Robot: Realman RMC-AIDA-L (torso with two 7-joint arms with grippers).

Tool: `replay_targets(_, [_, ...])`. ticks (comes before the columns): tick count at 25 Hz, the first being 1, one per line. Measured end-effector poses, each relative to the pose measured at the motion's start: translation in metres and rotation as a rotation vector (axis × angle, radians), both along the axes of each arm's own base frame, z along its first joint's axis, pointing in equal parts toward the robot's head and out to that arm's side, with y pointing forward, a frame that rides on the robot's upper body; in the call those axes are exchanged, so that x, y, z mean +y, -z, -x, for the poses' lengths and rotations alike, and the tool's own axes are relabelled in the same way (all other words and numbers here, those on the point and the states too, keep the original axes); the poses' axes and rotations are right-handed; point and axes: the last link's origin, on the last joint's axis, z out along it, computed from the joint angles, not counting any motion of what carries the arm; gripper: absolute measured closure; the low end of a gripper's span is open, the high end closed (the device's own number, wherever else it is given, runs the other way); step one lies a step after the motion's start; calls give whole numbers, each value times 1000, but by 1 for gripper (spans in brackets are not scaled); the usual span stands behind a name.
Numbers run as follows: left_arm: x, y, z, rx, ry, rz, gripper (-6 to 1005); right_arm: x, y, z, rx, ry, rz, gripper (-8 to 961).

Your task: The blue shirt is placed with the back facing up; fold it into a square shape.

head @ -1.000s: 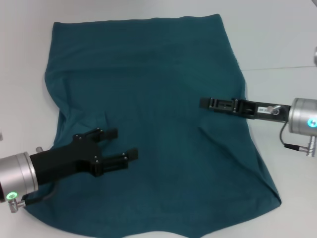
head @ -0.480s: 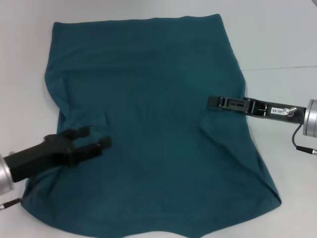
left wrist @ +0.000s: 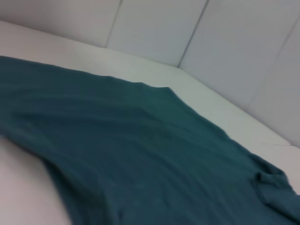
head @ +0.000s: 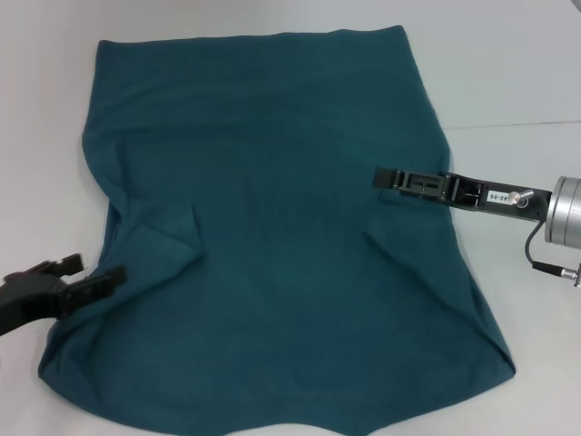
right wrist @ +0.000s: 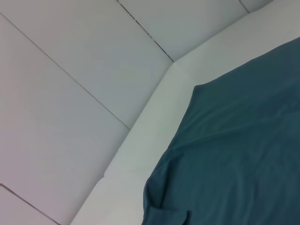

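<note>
The blue shirt [head: 281, 227] is flanked by the released left claw [head: 91, 275] and the right claw [head: 386, 179], also released, over its edge.

The blue shirt [head: 281, 227] is dark teal and plain, and it lies flat and spread on the white table, with both side parts folded inward. The left gripper [head: 91, 274] is at its left edge, the right gripper [head: 381, 178] over its right part.

Lab-like: plain white table [head: 508, 64], panelled walls [right wrist: 70, 70].
</note>
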Motion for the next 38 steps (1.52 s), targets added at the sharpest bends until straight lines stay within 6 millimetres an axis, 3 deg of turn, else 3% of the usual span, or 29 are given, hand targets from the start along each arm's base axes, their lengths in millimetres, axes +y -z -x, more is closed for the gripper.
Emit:
replay_targets(10, [-18, -3, 22, 40, -66, 19, 94, 1, -1, 1, 3, 1, -2, 18])
replay_targets(19, [-30, 0, 26, 47, -70, 80, 94, 2, -3, 2, 0, -3, -3, 18])
replay_targets(38, [-31, -11, 33, 79, -89, 53, 95, 2, -2, 0, -1, 3, -6, 17])
